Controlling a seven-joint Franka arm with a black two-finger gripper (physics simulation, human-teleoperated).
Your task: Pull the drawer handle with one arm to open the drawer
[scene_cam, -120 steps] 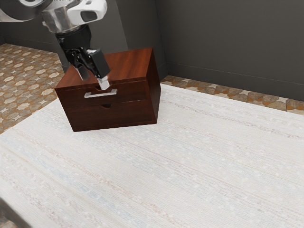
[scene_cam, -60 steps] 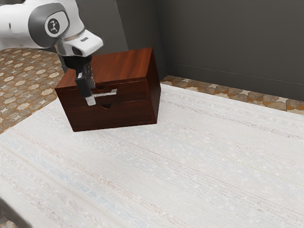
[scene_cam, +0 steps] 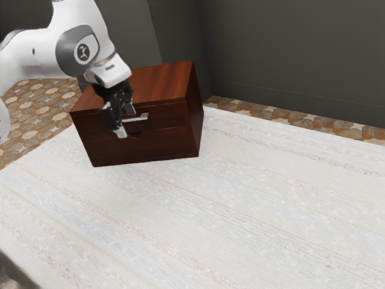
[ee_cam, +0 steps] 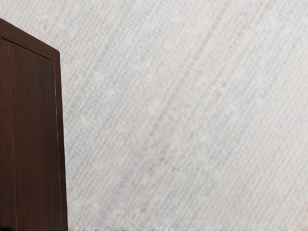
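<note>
The white arm [scene_cam: 37, 49] bends down from the exterior view's upper left, hand tilted against the front of the brown drawer box [scene_cam: 165, 81] on the desk [scene_cam: 252, 198]. The jaws sit at the silver handle's [scene_cam: 138, 117] left end, and I cannot tell whether they grip it. The drawer front [scene_cam: 167, 115] looks flush with the box.

- No words, numbers or brand names can be read anywhere from where I stand.
- The one sign is a small dark emblem on the grey round cap [scene_cam: 83, 50] of a joint on the white robot arm [scene_cam: 36, 45]. It is a figure-like mark, too small to make out as letters.
- The dark red-brown wooden drawer box [scene_cam: 165, 84] and the pale woven counter [scene_cam: 252, 198] show grain and weave, no lettering.
</note>
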